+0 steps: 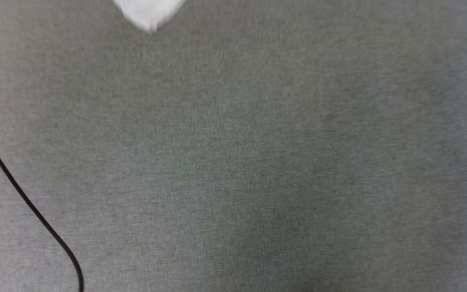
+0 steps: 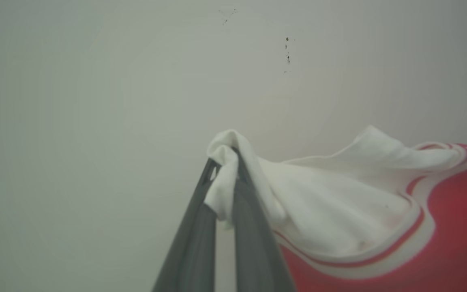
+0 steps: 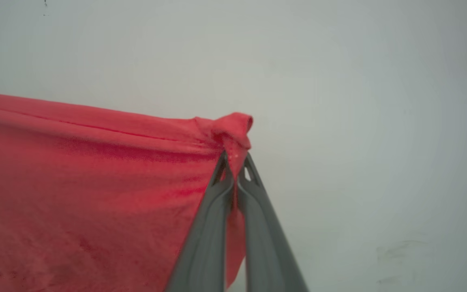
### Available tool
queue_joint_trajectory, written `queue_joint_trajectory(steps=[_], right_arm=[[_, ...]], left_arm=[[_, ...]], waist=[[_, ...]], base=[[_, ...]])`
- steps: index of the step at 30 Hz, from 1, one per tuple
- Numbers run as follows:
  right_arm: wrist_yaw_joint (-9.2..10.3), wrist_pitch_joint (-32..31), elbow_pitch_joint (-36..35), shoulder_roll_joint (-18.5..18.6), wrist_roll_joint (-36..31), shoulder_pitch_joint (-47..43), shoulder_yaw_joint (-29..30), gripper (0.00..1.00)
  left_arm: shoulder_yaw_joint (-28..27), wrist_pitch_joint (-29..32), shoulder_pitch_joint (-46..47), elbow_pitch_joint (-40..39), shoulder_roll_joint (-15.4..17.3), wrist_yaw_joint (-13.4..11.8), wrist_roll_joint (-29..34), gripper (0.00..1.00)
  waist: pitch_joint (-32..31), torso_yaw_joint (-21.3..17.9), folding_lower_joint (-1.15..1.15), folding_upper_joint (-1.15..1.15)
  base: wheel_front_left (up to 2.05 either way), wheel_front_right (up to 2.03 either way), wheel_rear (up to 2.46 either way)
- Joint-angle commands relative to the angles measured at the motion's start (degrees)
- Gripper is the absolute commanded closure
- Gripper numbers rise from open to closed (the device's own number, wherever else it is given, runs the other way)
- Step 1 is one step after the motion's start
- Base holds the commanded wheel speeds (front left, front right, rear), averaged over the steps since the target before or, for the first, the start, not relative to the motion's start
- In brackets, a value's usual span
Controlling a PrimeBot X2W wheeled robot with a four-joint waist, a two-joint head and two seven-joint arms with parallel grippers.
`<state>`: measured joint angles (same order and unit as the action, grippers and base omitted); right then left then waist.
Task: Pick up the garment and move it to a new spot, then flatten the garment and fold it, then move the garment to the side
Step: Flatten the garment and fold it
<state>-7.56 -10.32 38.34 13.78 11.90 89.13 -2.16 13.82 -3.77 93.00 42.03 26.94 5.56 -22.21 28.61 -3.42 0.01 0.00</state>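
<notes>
A black cable (image 1: 26, 202) curves over the grey surface (image 1: 258, 162) at lower left. Our left end effector (image 2: 225, 160) is clamped on the garment (image 2: 339, 211) at its white sleeve part (red-striped trim alongside). Our right end effector (image 3: 235, 160) pinches a bunched red edge, holding the cloth aloft and taut before a pale wall (image 3: 359, 101).

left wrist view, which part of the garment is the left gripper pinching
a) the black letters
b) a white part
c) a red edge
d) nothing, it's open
b: the left gripper is shut on a bunched white fold of the garment, and the red body lies off to one side.
</notes>
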Motion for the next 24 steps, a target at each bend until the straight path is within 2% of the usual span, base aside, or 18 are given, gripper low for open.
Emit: queue_joint_trajectory(steps=[1, 6, 12, 18, 24], right_arm=[[0.13, 1.0, 0.6, 0.1, -0.7, 1.4, 0.6, 1.00], [0.13, 2.9, 2.8, -1.0, -1.5, 5.9, 1.1, 1.00], [0.13, 5.8, 6.8, -2.2, -0.5, 6.8, -0.8, 1.00], [0.12, 8.7, 9.6, -2.2, 2.3, 2.8, -4.8, 1.00], [0.12, 10.9, 10.4, -1.0, 6.7, -5.4, -9.4, 1.00]], left_arm=[[-0.2, -0.6, 1.5, 0.7, 1.1, 0.0, 0.5, 1.00], [-0.1, -1.4, 6.9, 2.4, 2.3, 0.5, 0.2, 1.00], [-0.3, -3.1, 8.3, 5.0, 2.5, 1.2, -1.7, 1.00], [0.8, -4.8, 3.7, 7.0, 3.3, 1.8, -5.4, 1.00], [4.3, -6.8, -7.2, 4.5, 4.9, 1.8, -12.0, 1.00]], waist=[[3.8, 0.7, -0.01, 0.00], [9.1, 0.7, -0.01, 0.00], [13.1, 0.6, -0.01, 0.00], [13.3, 0.5, -0.01, 0.00], [10.0, 0.7, -0.01, 0.00]], base=[[0.00, 0.00, 0.00], [0.00, 0.00, 0.00], [0.00, 0.00, 0.00], [0.00, 0.00, 0.00], [0.00, 0.00, 0.00]])
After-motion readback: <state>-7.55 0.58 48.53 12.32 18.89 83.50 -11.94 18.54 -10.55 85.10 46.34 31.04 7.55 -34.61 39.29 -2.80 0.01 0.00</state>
